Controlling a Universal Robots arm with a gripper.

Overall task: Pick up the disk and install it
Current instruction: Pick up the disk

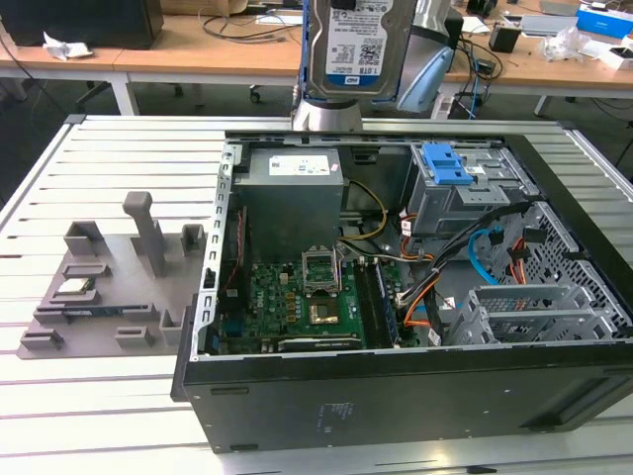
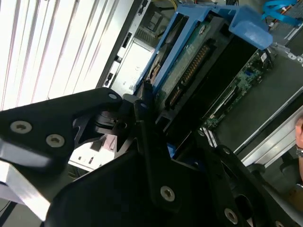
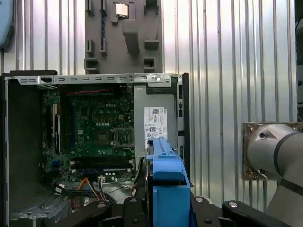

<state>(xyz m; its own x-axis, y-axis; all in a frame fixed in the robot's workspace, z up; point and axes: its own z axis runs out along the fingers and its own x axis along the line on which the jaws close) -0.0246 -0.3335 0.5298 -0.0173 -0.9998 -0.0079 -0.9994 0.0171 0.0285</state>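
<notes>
The gripper (image 3: 166, 213) is clenched on the disk (image 1: 361, 40), holding it upright in the air at twelve o'clock in the exterior view, above the far edge of the open computer case (image 1: 396, 396). The grey power supply (image 1: 292, 193) sits beneath it.

Slatted metal table (image 1: 99, 416): one.
Open computer case (image 1: 396, 406): one.
Inside the case:
- grey power supply box (image 1: 292, 193): one
- green motherboard (image 1: 282, 297): one
- processor socket (image 1: 321, 269): one
- blue drive caddy (image 1: 445, 163) in the bay: one
- blue data cable (image 1: 482, 259): one

Disk (image 1: 358, 40) with blue bracket: one.
Grey fixture tray (image 1: 109, 327): one, bearing one small square silver chip (image 1: 77, 288) and one tall upright post (image 1: 144, 230).
Robot arm (image 3: 272, 151): one.
</notes>
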